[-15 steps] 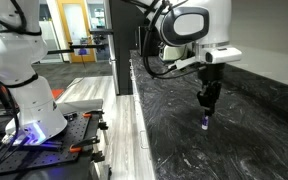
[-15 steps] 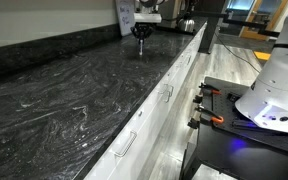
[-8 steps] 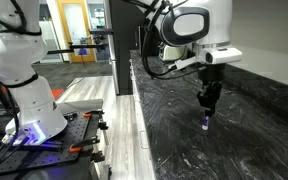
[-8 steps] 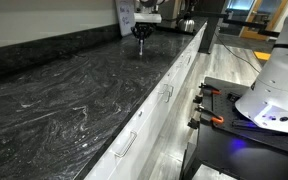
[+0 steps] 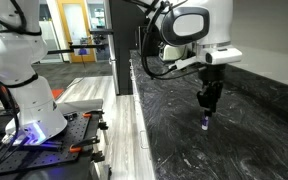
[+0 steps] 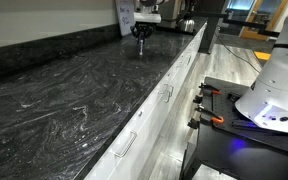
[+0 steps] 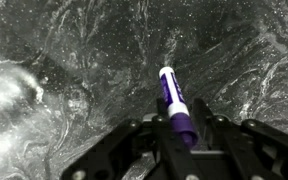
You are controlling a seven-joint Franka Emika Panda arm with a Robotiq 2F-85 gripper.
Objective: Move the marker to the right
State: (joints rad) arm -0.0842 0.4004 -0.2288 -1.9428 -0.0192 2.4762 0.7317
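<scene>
Black stone with grey-white veining forms the worktop (image 5: 239, 140), which fills the right half of an exterior view and the whole background of the wrist view. Taking that exterior view from the left: a white robot base (image 5: 29, 100) stands on a dark platform (image 5: 54, 140) with a violet glow at its foot; beside it runs a pale wood floor (image 5: 84, 95); next comes the white cabinet front (image 5: 136, 110) under the worktop edge. Above the worktop the white arm (image 5: 199, 30) reaches down to the gripper (image 5: 205, 117), which points straight downward. The jaws are opening around the marker (image 5: 204, 123), which is upright between them with its pale end lowest, very near the stone; whether the tip touches the surface cannot be determined. In the wrist view the marker (image 7: 176, 105) sits at centre, purple body with a whitish cap directed away from the camera, its rear portion loose in the opening gripper (image 7: 181, 135), one dark finger on each side. In an exterior view taken along the counter, the worktop (image 6: 64, 90) occupies the left, the gripper (image 6: 140, 37) appears small at the far end, drawer handles (image 6: 124, 145) line the cabinet front, and a white robot base (image 6: 274, 90) stands at the right. The marker is visible there as a small pale stick below the gripper.
</scene>
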